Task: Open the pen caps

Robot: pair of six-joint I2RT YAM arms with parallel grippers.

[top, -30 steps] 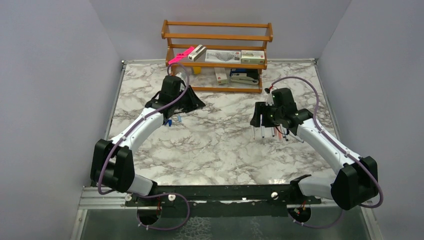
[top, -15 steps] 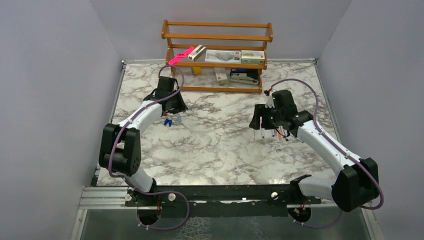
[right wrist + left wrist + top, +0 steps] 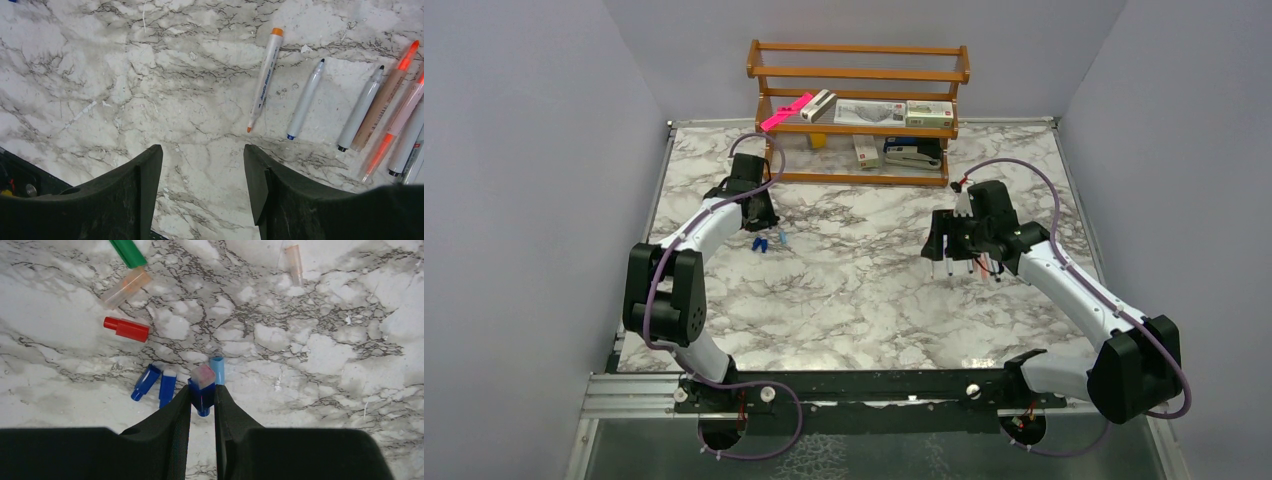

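The left pincer [image 3: 757, 213] and right pincer [image 3: 948, 246] hang over a grey-veined marble bench [image 3: 864, 290] between plain grey walls, with one wooden rack [image 3: 859, 110] at the back.

Left wrist: the pincer is clenched on one dark blue cap [image 3: 202, 386]. Seven loose caps [image 3: 127, 329] lie beyond it: one green, one red, one light blue, two dark blue, two pale orange.

Right wrist: the pincer is released and empty, and at least six uncapped pens [image 3: 265, 75] lie on the marble beyond it.
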